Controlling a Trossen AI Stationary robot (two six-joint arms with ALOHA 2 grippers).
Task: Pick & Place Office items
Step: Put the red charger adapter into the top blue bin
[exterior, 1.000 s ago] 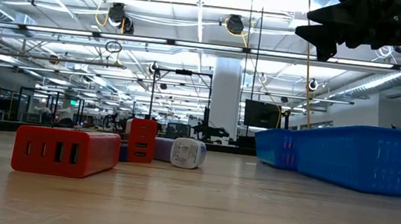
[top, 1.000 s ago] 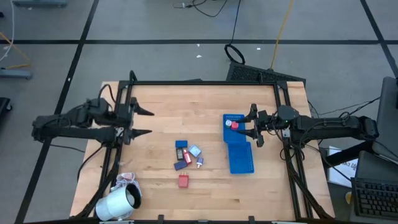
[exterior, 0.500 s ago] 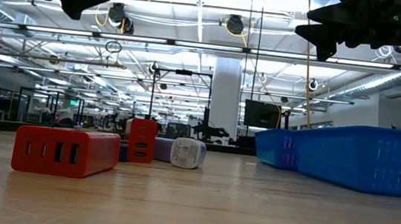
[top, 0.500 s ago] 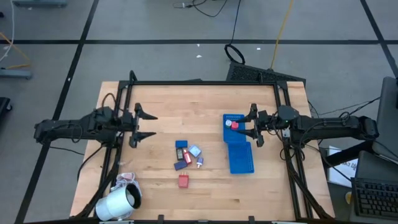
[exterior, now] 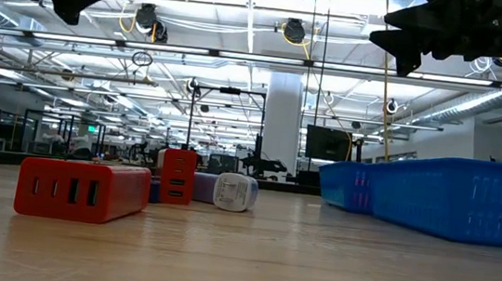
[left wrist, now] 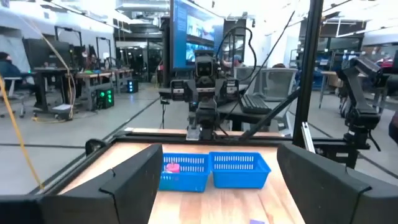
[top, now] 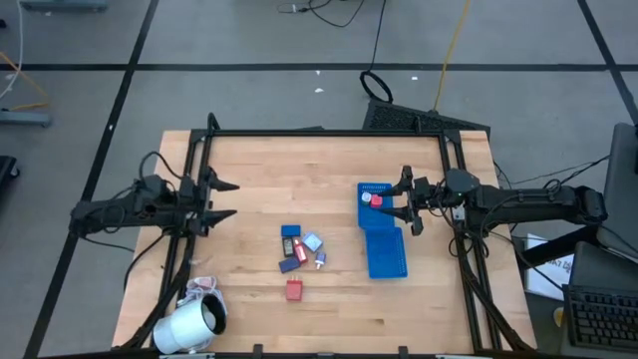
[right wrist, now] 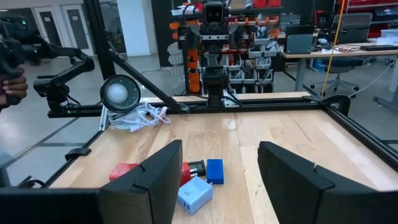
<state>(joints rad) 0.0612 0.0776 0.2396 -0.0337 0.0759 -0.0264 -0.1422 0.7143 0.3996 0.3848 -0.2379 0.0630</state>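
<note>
Mid-table, small colourful office items [top: 300,250]

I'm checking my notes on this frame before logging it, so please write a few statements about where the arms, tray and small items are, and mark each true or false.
1. Both grippers are open and hold nothing. True: left gripper, right gripper.
2. The right gripper is over the blue tray. True.
3. The tray is completely empty. False: a red item lies in its far compartment.
4. The white roll stands inside the tray. False: it lies at the table's near left corner.
5. A red block lies nearest the table's front edge. True.
</note>
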